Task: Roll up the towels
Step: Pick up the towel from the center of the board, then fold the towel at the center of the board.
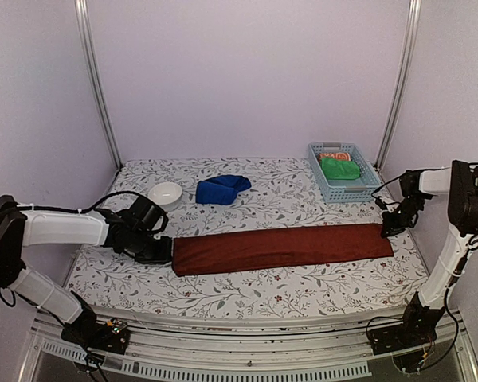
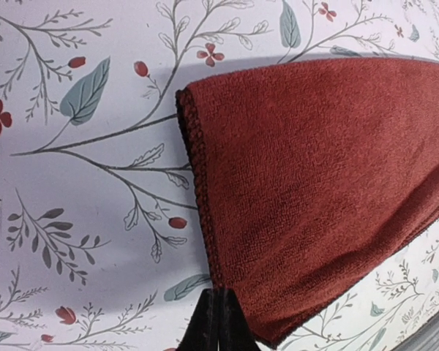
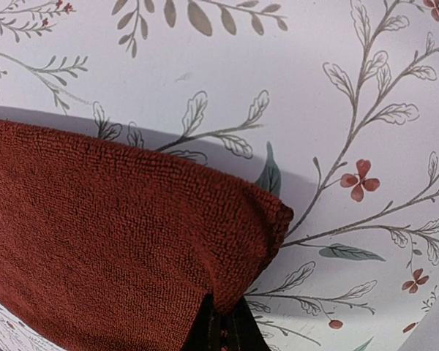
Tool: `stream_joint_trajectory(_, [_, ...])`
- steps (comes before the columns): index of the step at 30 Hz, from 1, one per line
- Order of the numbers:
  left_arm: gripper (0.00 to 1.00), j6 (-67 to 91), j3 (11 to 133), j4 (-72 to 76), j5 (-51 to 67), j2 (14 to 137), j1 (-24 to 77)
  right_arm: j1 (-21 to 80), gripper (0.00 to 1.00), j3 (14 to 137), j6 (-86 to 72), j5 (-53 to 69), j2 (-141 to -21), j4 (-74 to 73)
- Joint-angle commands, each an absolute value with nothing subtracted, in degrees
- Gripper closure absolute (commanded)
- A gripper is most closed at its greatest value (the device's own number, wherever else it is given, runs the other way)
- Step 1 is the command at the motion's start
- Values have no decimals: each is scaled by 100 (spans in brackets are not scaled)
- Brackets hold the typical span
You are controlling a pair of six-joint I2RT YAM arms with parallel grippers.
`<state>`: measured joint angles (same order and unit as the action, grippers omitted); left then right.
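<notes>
The brick-red towel [image 1: 283,247] lies stretched flat in a long strip across the middle of the floral table. My left gripper [image 1: 164,251] is at its left end, jaws pinched together on the towel's edge [image 2: 214,281]. My right gripper [image 1: 389,225] is at the right end, shut on the towel's corner [image 3: 238,296], which bunches between the fingers. The royal blue towel [image 1: 221,189] lies crumpled at the back, left of centre, away from both grippers.
A white bowl [image 1: 166,193] sits left of the blue towel. A light blue basket [image 1: 342,189] at the back right holds a green cloth [image 1: 339,168] and an orange patterned cloth [image 1: 333,156]. The enclosure walls stand close on both sides.
</notes>
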<state>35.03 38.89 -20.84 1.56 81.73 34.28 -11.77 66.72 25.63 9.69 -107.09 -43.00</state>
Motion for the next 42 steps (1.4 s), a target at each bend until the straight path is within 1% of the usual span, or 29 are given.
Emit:
stream_joint_trajectory(1, [94,3400,4064,-2252,-47,8018,3400,-1261,97,6574,2560,968,-10663,-4407])
stream_joint_trajectory(6, [93,3304,4078,-2281,-132,8026,3294,-1509,97,7053,2687,1006,-10168,-4898])
stream_joint_trajectory(16, [93,3172,4232,-2206,-7,8261,3226,-2138,97,8235,3233,676,-10066,-5939])
stream_joint_trajectory(18, [92,3144,4267,-2191,7,8324,3226,-2149,97,8424,3290,803,-10054,-6223])
stream_joint_trajectory(20, [92,3111,4314,-2189,8,8384,3226,-2132,97,8548,3322,1197,-10069,-6538])
stream_joint_trajectory(24, [92,3085,4396,-2173,5,8523,3217,-1848,97,8269,3487,1832,-9945,-6901])
stream_joint_trajectory(26, [92,3097,4424,-2152,21,8596,3217,-1679,97,8045,3409,1935,-9852,-6909])
stream_joint_trajectory(28, [92,3105,4446,-2102,72,8693,3212,-1530,97,7961,3254,2354,-9864,-7003])
stream_joint_trajectory(33, [92,3148,4474,-1954,293,8969,3217,-1079,97,7981,2989,3289,-10089,-7188])
stream_joint_trajectory(37, [92,3164,4481,-1842,413,9074,3225,-486,97,8086,2690,3699,-10186,-6984])
stream_joint_trajectory(42, [92,3192,4500,-1839,423,9131,3234,-47,97,8577,2516,4121,-10500,-7016])
